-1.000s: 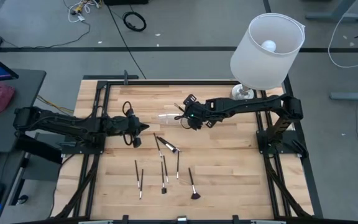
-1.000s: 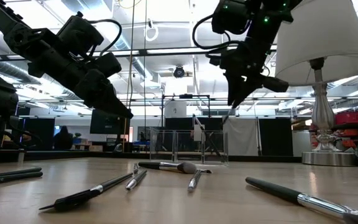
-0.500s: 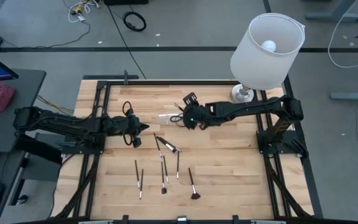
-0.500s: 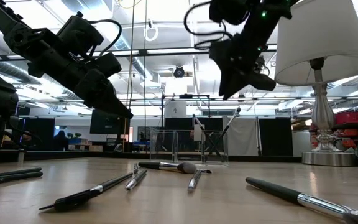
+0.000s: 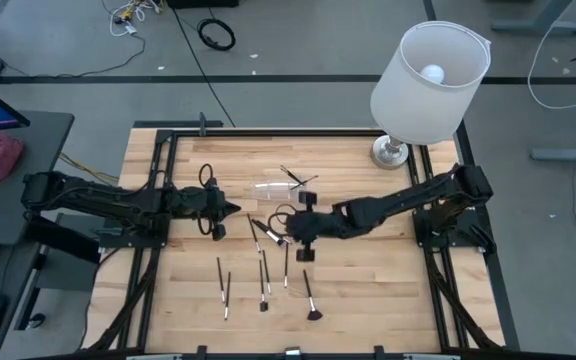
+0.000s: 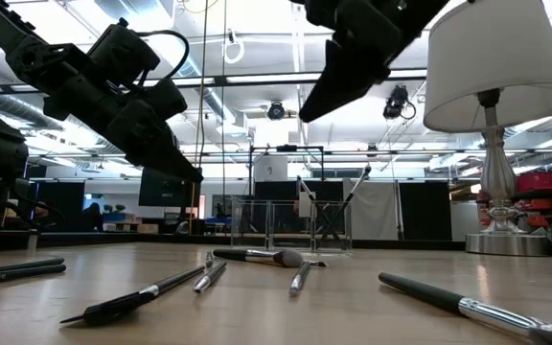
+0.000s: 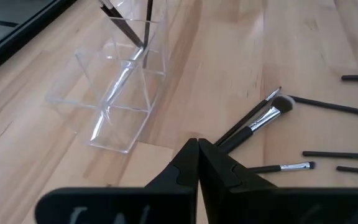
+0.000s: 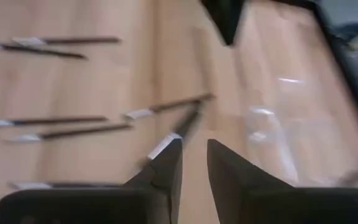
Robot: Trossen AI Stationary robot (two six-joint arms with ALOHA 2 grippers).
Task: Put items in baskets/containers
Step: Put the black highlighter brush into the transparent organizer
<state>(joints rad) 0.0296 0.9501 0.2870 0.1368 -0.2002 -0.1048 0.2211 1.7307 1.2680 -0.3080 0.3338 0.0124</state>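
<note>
The left gripper (image 5: 230,207) hovers pinched tight, holding nothing, with the clear container (image 5: 271,187) just beyond its tip. The right gripper (image 5: 290,226), slightly parted and empty, hangs right above loose brushes (image 5: 264,268). It ought to straddle one handle squarely before closing.
</note>
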